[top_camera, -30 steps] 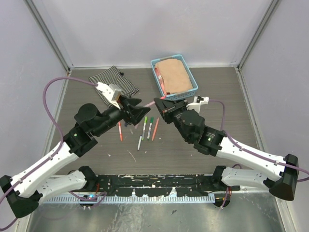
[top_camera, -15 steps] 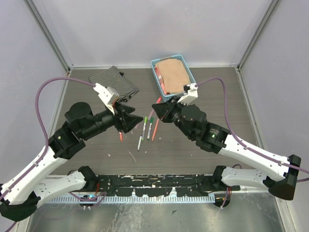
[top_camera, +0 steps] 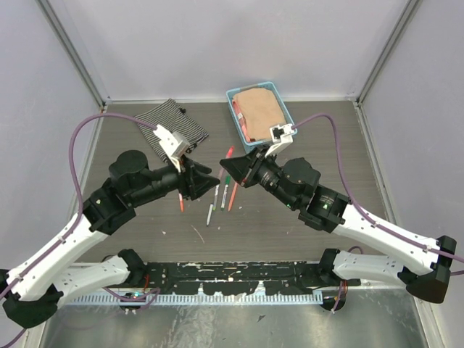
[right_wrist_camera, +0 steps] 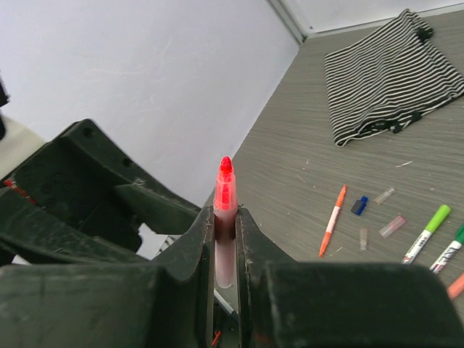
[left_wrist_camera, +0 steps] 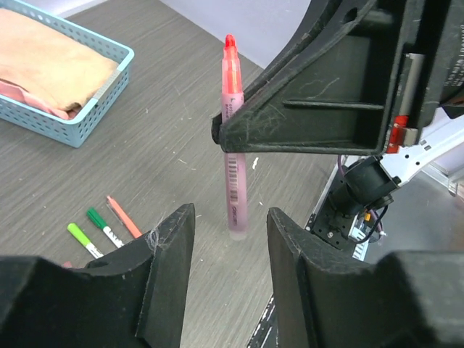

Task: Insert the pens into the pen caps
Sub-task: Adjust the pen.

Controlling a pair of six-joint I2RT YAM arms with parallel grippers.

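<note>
One pink translucent marker pen (left_wrist_camera: 233, 174) with a red tip stands upright in mid-air at the centre of the left wrist view. It is clamped a little above its middle between the black fingers (left_wrist_camera: 304, 116) of the right gripper (right_wrist_camera: 225, 217), whose jaws are pressed together on its barrel. In the right wrist view the red tip sticks up above those fingers, at the middle of the frame.

The pen's lower end hangs in the gap of the left gripper (left_wrist_camera: 232, 214), whose jaws stand apart at the bottom of the left wrist view; whether either finger touches the pen I cannot tell. In the top view the two grippers meet nose to nose just above the centre of the frame.

Three pens lie close together below on the dark grey wood-grain table (top_camera: 333, 145): a light-green-ended pen (left_wrist_camera: 81, 239), a dark-green-ended pen (left_wrist_camera: 103, 228) and an orange pen (left_wrist_camera: 125, 217). Towards the right of the right wrist view lies a second orange pen (right_wrist_camera: 333, 220), with a small dark blue cap (right_wrist_camera: 359, 205) and a few pale little tubes (right_wrist_camera: 392, 225) just beside it.

A black-and-white striped cloth (top_camera: 170, 119) lies at the upper left of the table. At the upper centre is a light blue plastic basket (left_wrist_camera: 98, 109) holding a folded tan cloth (top_camera: 261, 109).
</note>
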